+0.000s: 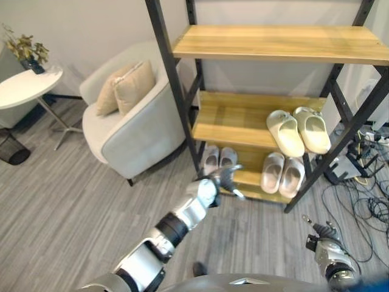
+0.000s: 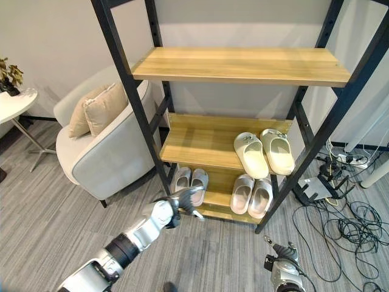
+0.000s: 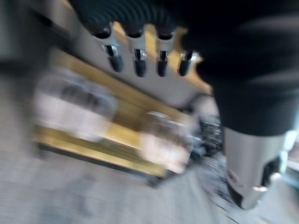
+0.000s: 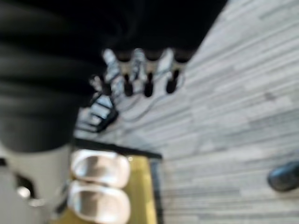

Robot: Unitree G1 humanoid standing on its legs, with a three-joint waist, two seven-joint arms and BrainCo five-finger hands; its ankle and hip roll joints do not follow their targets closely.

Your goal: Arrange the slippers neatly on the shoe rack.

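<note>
Evidently all three pairs sit on the shoe rack [image 2: 182,137]: cream slippers [image 2: 264,153] at the middle shelf's right end, grey slippers [image 2: 189,179] at the bottom shelf's left end, beige slippers [image 2: 251,194] to their right. The left hand [image 2: 176,204], empty with fingers loosely spread, hovers near the grey pair; they already stand parallel. The right hand [image 2: 281,250] hangs low, fingers relaxed. The grey pair's heels are hidden behind the left hand.
</note>
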